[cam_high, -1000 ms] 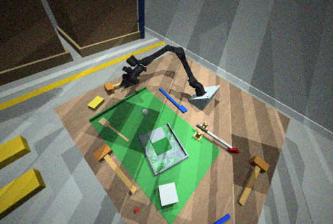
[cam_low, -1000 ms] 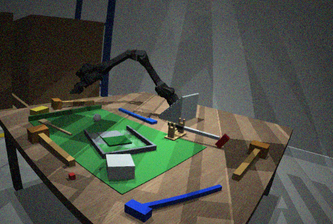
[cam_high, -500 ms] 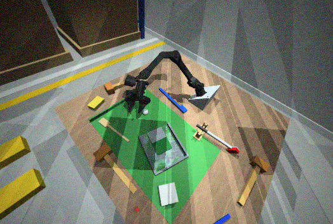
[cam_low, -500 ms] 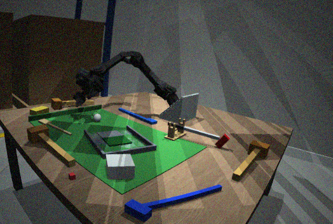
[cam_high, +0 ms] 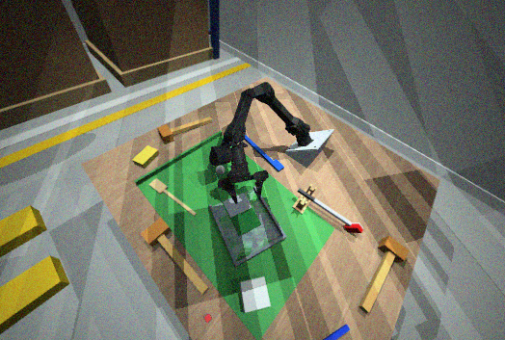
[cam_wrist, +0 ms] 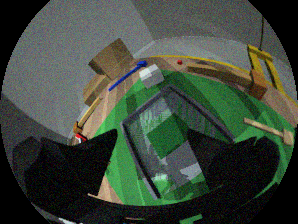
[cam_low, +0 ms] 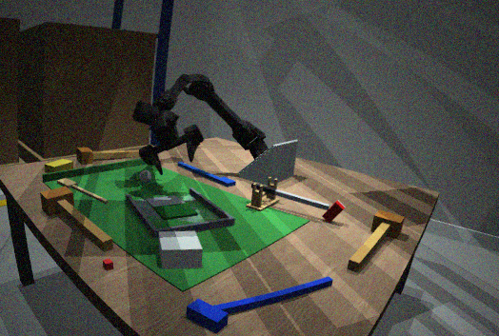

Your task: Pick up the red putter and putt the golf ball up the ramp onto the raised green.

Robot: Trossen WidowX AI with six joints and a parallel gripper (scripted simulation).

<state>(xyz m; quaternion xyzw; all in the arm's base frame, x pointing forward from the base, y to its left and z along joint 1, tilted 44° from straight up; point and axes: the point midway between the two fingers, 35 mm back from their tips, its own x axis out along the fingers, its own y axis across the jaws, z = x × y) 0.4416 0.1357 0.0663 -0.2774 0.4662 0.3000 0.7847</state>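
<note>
The red putter (cam_high: 332, 213) (cam_low: 305, 200), a grey shaft with a red head, lies with its grip on a small wooden stand (cam_high: 302, 203) (cam_low: 259, 196) at the right edge of the green mat (cam_high: 299, 240) (cam_low: 257, 227). The grey golf ball (cam_high: 220, 170) (cam_low: 145, 175) sits on the mat behind the ramp (cam_high: 236, 207) (cam_low: 164, 200). The raised green (cam_high: 248, 227) (cam_low: 178, 210) (cam_wrist: 166, 132) lies inside a grey frame. My gripper (cam_high: 247, 192) (cam_low: 173, 158) (cam_wrist: 153, 133) is open and empty. It hangs over the ramp end of the frame, near the ball and far from the putter.
Wooden mallets lie at the left (cam_high: 173, 254) (cam_low: 76, 218), back (cam_high: 180, 128) and right (cam_high: 383, 274) (cam_low: 373, 242). A blue mallet (cam_low: 257, 301), a blue bar (cam_high: 264, 153), a grey cube (cam_high: 255, 294) (cam_low: 180, 248), a yellow block (cam_high: 146, 155) and a small wooden paddle (cam_high: 171, 195) also lie about.
</note>
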